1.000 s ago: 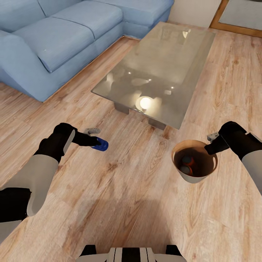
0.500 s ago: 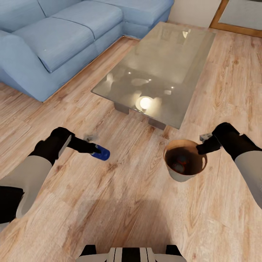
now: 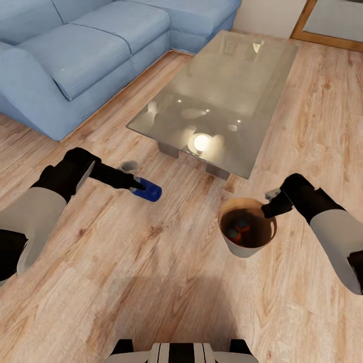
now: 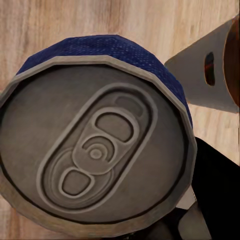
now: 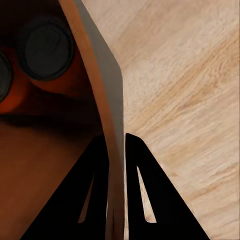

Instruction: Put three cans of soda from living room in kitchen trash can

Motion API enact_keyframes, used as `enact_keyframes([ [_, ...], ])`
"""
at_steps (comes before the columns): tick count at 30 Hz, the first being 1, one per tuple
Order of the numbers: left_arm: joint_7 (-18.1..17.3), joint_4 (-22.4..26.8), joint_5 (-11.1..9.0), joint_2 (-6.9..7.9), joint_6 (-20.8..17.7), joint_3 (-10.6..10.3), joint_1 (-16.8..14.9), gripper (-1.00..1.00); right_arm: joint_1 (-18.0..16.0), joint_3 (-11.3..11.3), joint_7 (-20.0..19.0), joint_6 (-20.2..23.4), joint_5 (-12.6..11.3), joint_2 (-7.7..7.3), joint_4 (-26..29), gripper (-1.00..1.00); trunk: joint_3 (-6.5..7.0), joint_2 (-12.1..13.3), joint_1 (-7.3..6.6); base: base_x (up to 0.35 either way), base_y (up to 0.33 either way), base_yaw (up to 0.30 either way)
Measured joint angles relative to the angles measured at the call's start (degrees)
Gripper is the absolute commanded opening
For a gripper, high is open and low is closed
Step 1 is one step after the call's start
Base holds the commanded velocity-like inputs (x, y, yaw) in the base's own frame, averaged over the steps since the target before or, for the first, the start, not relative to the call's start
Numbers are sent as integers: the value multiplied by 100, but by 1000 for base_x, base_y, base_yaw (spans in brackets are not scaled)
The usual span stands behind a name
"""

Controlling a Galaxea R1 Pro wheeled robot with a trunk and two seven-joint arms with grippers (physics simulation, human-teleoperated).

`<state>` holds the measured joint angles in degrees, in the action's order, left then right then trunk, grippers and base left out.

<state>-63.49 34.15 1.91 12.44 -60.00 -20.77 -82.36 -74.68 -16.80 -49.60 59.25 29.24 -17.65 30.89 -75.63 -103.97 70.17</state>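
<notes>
Jaws grip one blue can [image 3: 149,192] and the bin [image 3: 243,248] holding two orange cans [image 5: 47,52].

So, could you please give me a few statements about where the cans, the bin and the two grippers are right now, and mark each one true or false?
1. The left gripper holds the dark blue can. True.
2. The trash can stands on the coffee table. False: it hangs above the wood floor, gripped by its rim.
3. The right gripper pinches the trash can's wall, one finger inside and one outside. True.
4. The trash can is empty. False: two orange cans lie inside.
5. The blue can is already over the trash can's opening. False: it is off to the side, over the floor.
</notes>
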Motion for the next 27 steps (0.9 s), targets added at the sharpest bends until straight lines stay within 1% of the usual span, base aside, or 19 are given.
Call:
enact_keyframes([
  [2,-277,-2,11,-5,0,-157,-168,-100,4,10,-8,66,-135,87,-88,-100,0,0,0,0,0,0],
  [3,-486,-2,-13,-15,0,-245,-264,-100,5,15,-6,62,-154,140,-131,-100,0,0,0,0,0,0],
  [5,-820,-6,9,-37,0,-423,-440,-100,8,12,4,49,-116,241,-182,-100,0,0,0,0,0,0],
  [6,-876,-8,27,-41,0,-483,-472,-100,7,14,8,42,-104,270,-190,-100,0,0,0,0,0,0],
  [7,-973,-10,16,-53,0,-600,-518,-100,8,5,16,10,-34,334,-201,-100,0,0,0,0,0,0],
  [8,-1148,-10,3,-68,0,-770,-599,-100,9,-6,28,-23,44,430,-212,-100,0,0,0,0,0,0],
  [10,-1301,-13,23,-74,0,-896,-670,-100,8,16,14,46,-111,491,-215,-100,0,0,0,0,0,0],
  [11,-1482,-8,11,-82,0,-1036,-725,-100,8,16,18,51,-127,548,-217,-100,0,0,0,0,0,0],
  [12,-1797,-5,-3,-141,0,-1298,-773,-100,9,7,35,21,-63,644,-219,-100,0,0,0,0,0,0],
  [13,-1995,-3,12,-198,0,-1484,-795,-100,9,9,41,18,-51,711,-220,-100,0,0,0,0,0,0],
  [14,-2148,0,15,-260,0,-1624,-809,-100,9,8,48,13,-39,783,-221,-100,-1,0,0,0,0,0],
  [15,-2207,0,27,-294,0,-1682,-815,-100,8,14,45,36,-85,822,-221,-100,0,0,0,0,0,0],
  [17,-2339,3,23,-437,0,-1806,-826,-100,9,12,62,13,-38,977,-221,-100,0,0,0,0,0,0],
  [19,-2370,3,29,-527,0,-1847,-829,-100,8,20,58,49,-113,1049,-230,-100,0,0,0,0,0,0],
  [21,-2402,1,23,-790,0,-1964,-832,-100,10,12,72,19,-26,1185,-321,-100,-1,0,0,0,0,0],
  [23,-2415,-6,55,-1067,0,-2111,-846,-100,9,17,80,9,-9,1300,-378,-100,-1,0,0,0,0,0],
  [24,-2416,-8,96,-1131,0,-2141,-857,-100,8,26,77,31,-61,1323,-388,-100,0,0,0,0,0,0],
  [25,-2418,-10,178,-1228,0,-2177,-877,-100,8,28,79,33,-71,1360,-400,-100,0,0,0,0,0,0],
  [27,-2421,-12,365,-1338,0,-2230,-898,-100,8,29,83,36,-66,1404,-415,-100,0,0,0,0,0,0],
])
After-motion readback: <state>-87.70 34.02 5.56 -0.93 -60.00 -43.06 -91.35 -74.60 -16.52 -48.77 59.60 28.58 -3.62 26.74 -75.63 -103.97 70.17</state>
